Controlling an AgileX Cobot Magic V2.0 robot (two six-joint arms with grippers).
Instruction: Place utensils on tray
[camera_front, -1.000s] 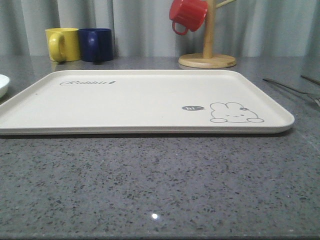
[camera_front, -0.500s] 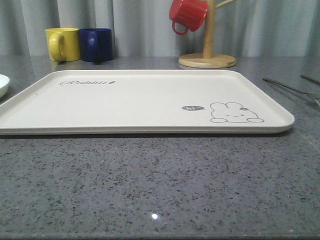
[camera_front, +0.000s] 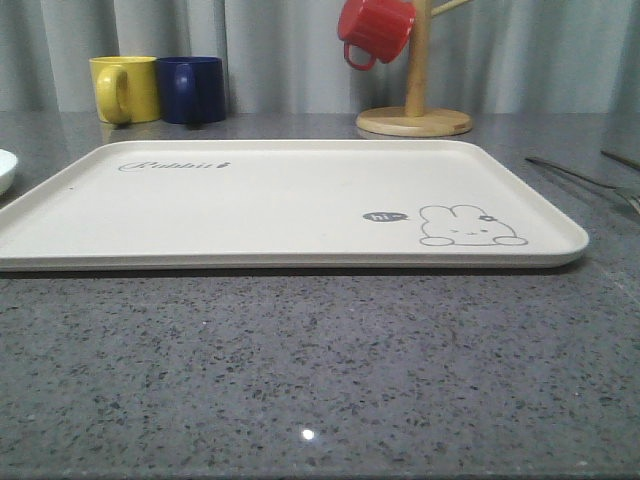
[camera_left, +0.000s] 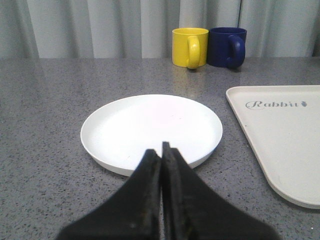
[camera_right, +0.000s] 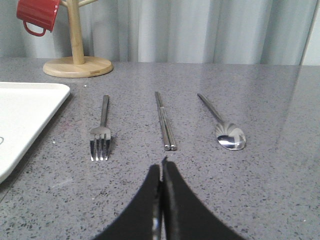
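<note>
Tray (camera_front: 280, 205): lying flat on the grey counter (camera_front: 320, 370), nothing sitting on it. Fork (camera_right: 101, 130), chopsticks (camera_right: 164, 121), spoon (camera_right: 222, 125): lying side by side on the counter beside the tray's right edge, apart from one another, chopsticks between the other two. Right gripper (camera_right: 162, 172): hovering near the chopstick ends, fingers pressing together, gripping nothing. Left gripper (camera_left: 161, 152): fingers closing together over the near rim of the white plate (camera_left: 120, 125), gripping nothing. Yellow mug (camera_front: 125, 88) and blue mug (camera_front: 192, 89): standing behind the tray. Red mug (camera_front: 375, 30): hanging on the wooden rack (camera_front: 416, 100).
</note>
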